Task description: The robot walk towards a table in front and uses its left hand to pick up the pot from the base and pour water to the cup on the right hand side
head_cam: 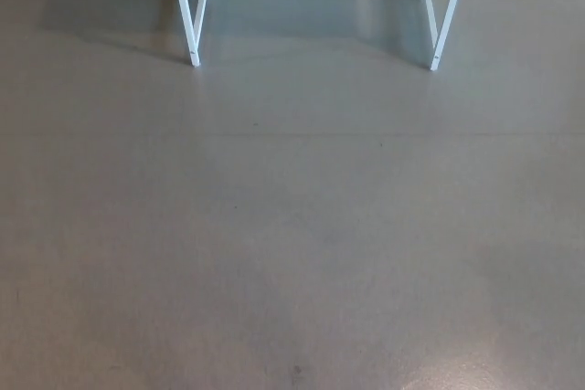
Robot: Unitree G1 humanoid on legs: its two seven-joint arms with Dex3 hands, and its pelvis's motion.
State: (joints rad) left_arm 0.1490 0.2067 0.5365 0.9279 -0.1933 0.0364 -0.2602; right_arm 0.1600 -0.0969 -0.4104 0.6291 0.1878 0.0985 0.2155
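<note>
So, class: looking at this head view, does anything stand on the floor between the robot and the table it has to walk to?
Nothing visible does. The grey floor lies bare up to the two white table legs at the top edge. The pot, the cup and both hands are out of view, so anything between them cannot be judged.

Grey floor (292,226) fills view; two white table legs (190,15) at top, pale wall behind.
</note>
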